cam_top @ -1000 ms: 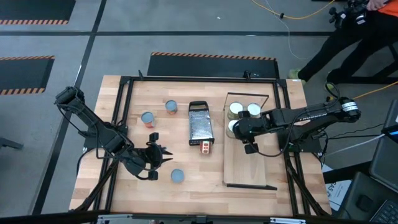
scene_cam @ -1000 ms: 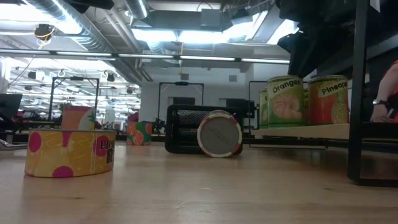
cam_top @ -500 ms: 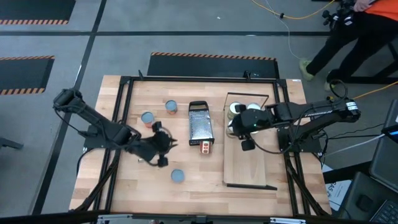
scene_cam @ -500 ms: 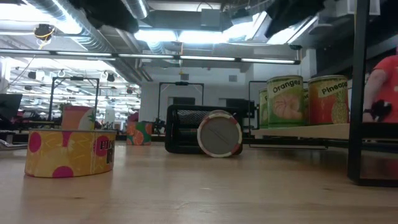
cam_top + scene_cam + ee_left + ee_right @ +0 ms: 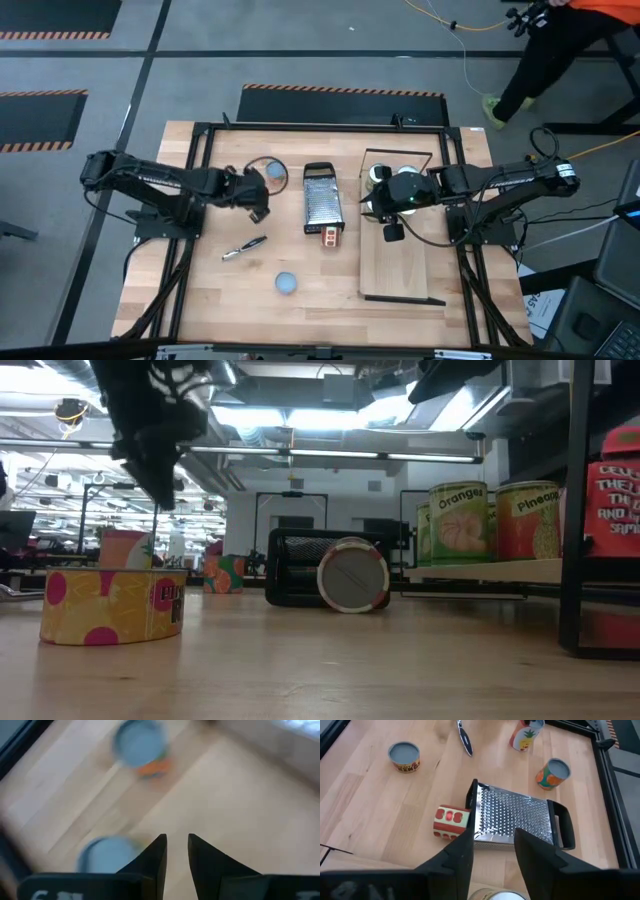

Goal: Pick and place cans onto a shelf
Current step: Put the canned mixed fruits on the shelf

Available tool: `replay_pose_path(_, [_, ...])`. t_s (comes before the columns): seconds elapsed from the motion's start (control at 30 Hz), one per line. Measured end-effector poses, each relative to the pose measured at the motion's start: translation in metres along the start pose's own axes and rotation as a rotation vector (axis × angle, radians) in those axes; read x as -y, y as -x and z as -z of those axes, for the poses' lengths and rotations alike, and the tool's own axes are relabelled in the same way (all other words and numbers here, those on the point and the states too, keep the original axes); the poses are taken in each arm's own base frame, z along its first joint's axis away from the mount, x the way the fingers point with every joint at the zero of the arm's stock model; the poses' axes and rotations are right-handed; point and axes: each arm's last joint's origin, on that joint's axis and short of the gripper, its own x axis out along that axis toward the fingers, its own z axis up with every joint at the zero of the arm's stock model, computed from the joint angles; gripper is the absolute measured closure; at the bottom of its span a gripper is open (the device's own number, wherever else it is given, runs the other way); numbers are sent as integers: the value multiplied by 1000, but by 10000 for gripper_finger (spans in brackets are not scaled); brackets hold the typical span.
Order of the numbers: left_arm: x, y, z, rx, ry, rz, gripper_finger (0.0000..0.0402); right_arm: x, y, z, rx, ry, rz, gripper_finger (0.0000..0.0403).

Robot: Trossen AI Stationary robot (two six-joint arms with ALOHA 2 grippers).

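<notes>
My left gripper (image 5: 256,196) hovers above the table's far left, fingers a little apart and empty (image 5: 177,840). Just beside it stand an orange-labelled can (image 5: 275,172) (image 5: 141,744) and a second pale-blue-topped can (image 5: 106,856), which the arm mostly hides in the high view. A low can (image 5: 286,283) stands near the front. A red can (image 5: 330,236) lies on its side by the grater. My right gripper (image 5: 378,208) is open and empty (image 5: 492,832) over the far end of the shelf (image 5: 400,265), next to the cans (image 5: 407,178) standing there.
A metal grater (image 5: 322,200) lies mid-table between the arms. A slim silver tool (image 5: 243,248) lies on the table left of centre. A black frame (image 5: 200,150) runs around the tabletop. A person (image 5: 560,40) moves beyond the far right corner.
My left gripper has swung from the table's near left toward the far edge and now hovers by the two far-left cans. The slim silver tool shows on the table where the gripper was. My right gripper has drifted slightly toward the far edge. No can has moved.
</notes>
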Motion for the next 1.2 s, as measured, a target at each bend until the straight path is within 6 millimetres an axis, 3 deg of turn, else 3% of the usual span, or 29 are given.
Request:
replay_pose_path(0.37, [-23,-11,-11,-68,111,-74,331,0,0,0,0,-5,0,256])
replay_pose_path(0.57, [-23,-11,-10,-100,141,-42,331,0,0,0,0,-101,0,256])
replay_pose_path(1.0, [-24,-12,-7,-123,181,-65,331,0,0,0,-1,-103,0,256])
replay_pose_path(1.2, [-26,-29,9,-157,191,-87,331,0,0,0,-1,-103,0,256])
